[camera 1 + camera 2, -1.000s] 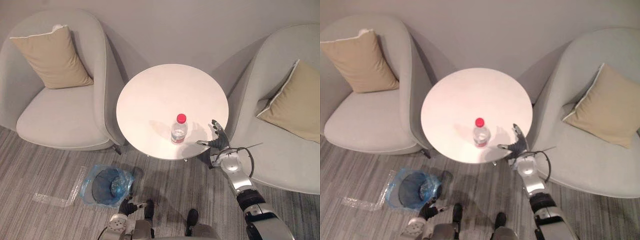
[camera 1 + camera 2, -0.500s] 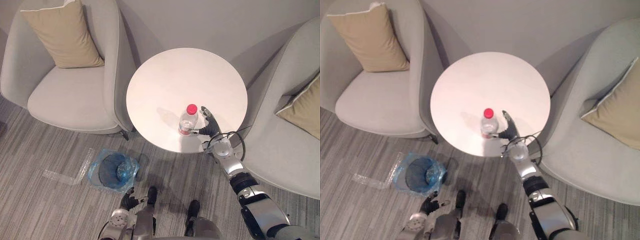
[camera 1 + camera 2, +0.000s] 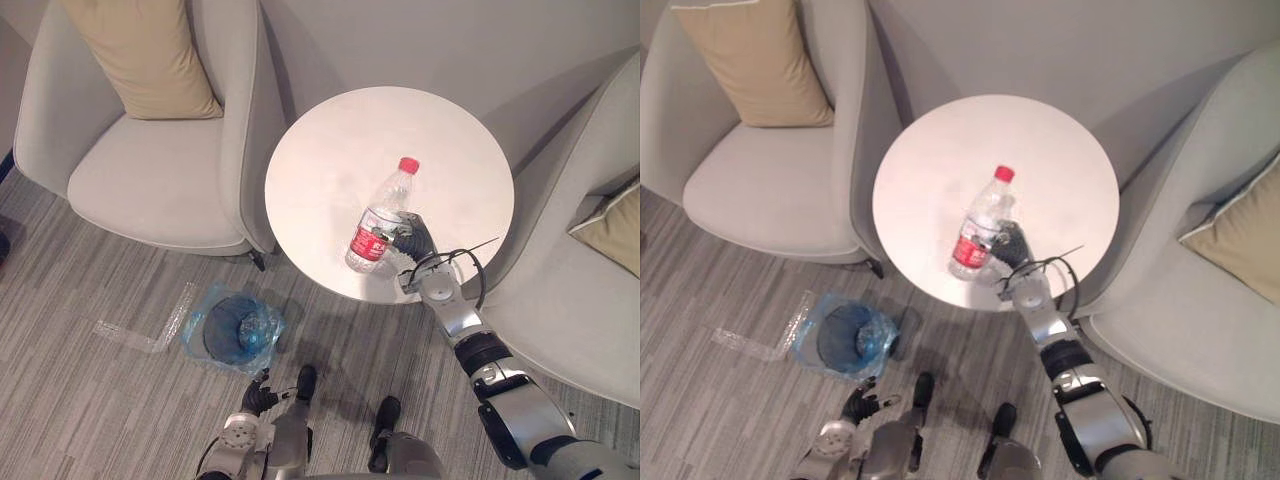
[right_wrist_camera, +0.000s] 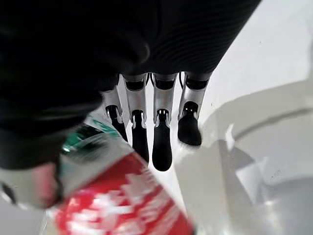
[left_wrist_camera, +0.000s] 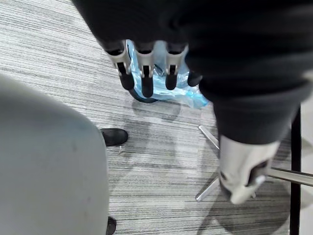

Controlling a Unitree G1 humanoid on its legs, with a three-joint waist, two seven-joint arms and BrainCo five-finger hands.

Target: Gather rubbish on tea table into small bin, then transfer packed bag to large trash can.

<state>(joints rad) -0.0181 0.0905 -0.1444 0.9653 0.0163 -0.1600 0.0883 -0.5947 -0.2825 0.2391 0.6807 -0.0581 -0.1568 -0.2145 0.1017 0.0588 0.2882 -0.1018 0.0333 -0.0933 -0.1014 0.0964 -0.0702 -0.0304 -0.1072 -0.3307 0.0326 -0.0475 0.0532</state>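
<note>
A clear plastic bottle (image 3: 378, 218) with a red cap and red label leans over the near part of the round white tea table (image 3: 330, 150), cap pointing away from me. My right hand (image 3: 411, 240) is shut on its lower half; in the right wrist view the fingers (image 4: 162, 139) reach past the red label (image 4: 122, 208). The small bin (image 3: 232, 328), lined with a blue bag, stands on the carpet left of the table. My left hand (image 3: 256, 396) hangs low near it, and its straight fingers (image 5: 142, 73) point at the blue bag (image 5: 183, 90).
Grey armchairs with tan cushions flank the table, one at the left (image 3: 150, 170) and one at the right (image 3: 590, 290). A strip of clear plastic (image 3: 130, 335) lies on the carpet beside the bin.
My right hand reached the bottle, curled round it and tipped it up off its upright stand. The whole picture has shifted, so the camera has moved. The left hand stayed low.
</note>
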